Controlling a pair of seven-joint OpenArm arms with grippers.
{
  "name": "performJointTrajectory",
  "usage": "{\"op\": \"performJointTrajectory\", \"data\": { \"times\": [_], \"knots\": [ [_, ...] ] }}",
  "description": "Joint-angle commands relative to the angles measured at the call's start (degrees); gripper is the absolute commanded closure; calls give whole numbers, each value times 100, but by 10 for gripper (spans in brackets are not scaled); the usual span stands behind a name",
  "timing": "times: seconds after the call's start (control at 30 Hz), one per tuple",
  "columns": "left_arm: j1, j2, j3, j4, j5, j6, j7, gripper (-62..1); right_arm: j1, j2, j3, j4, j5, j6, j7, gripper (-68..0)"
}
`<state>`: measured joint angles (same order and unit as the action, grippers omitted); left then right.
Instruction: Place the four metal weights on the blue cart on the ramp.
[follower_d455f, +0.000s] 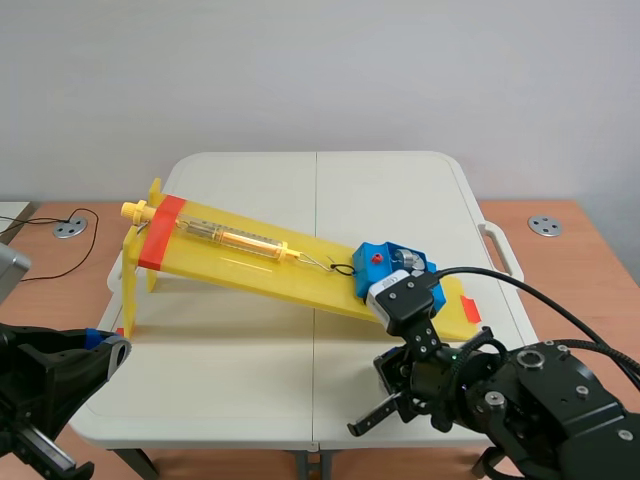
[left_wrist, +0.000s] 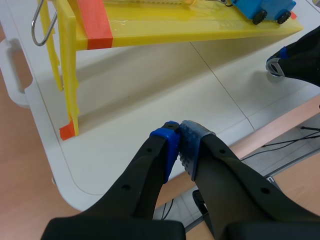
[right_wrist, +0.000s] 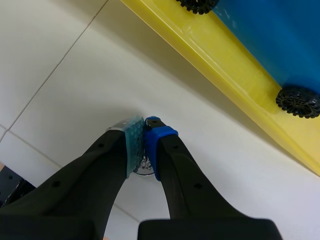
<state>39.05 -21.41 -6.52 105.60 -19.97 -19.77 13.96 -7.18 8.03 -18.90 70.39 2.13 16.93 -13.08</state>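
Got blue cart (follower_d455f: 385, 265) parked at low end of yellow ramp (follower_d455f: 250, 262), just right of centre in scene frame. Seeing something pale and silvery on top of cart; can't count pieces. Seeing yellow spring scale (follower_d455f: 235, 238) lying along ramp, with thin wire running from its lower end toward cart. Noting orange-red band (follower_d455f: 160, 235) across ramp's high end, upper left of centre.

Found right gripper (right_wrist: 144, 127) in lower right of scene frame, tilted down over white table (follower_d455f: 230, 350), just beside ramp's near edge and cart's black wheels (right_wrist: 299, 101). Reading its pads as pinched on a small shiny metal weight (right_wrist: 144, 165), fingertips down close to table surface. Can't tell whether weight touches table.

Found left gripper (left_wrist: 179, 131) at lower left of scene frame, above table's near edge, well apart from ramp's tall legs. Reading its pads as pressed together with nothing held.
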Motion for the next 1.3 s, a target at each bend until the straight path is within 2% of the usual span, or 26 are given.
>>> {"op": "performJointTrajectory", "data": {
  "times": [0.0, 0.23, 0.3, 0.47, 0.6, 0.8, 1.03, 1.27],
  "knots": [
    [-114, -20, -57, 415, -293, -168, -490, -29, 328, 422, 33, 387, 295, -144, 48, -6],
    [-114, -22, -57, 415, -293, -168, -490, -29, -369, 785, 518, 1816, 800, -48, -55, -6],
    [-114, -22, -57, 415, -293, -168, -490, -29, -573, 848, 695, 2247, 909, 59, -105, -6],
    [-114, -22, -57, 415, -293, -168, -490, -29, -894, 879, 1134, 3226, 1187, 162, -278, -6],
    [-114, -22, -57, 415, -293, -168, -490, -29, -881, 876, 1375, 3705, 1185, 155, -310, -6],
    [-114, -22, -57, 415, -293, -168, -490, -29, -461, 844, 1423, 3633, 1115, 63, -358, -6],
    [-114, -22, -57, 415, -293, -168, -490, -29, 107, 828, 1368, 3178, 1121, 48, -374, -6],
    [-114, -22, -57, 415, -293, -168, -490, -29, 675, 529, 1134, 2524, 1088, 48, -352, -6]
  ]
}}
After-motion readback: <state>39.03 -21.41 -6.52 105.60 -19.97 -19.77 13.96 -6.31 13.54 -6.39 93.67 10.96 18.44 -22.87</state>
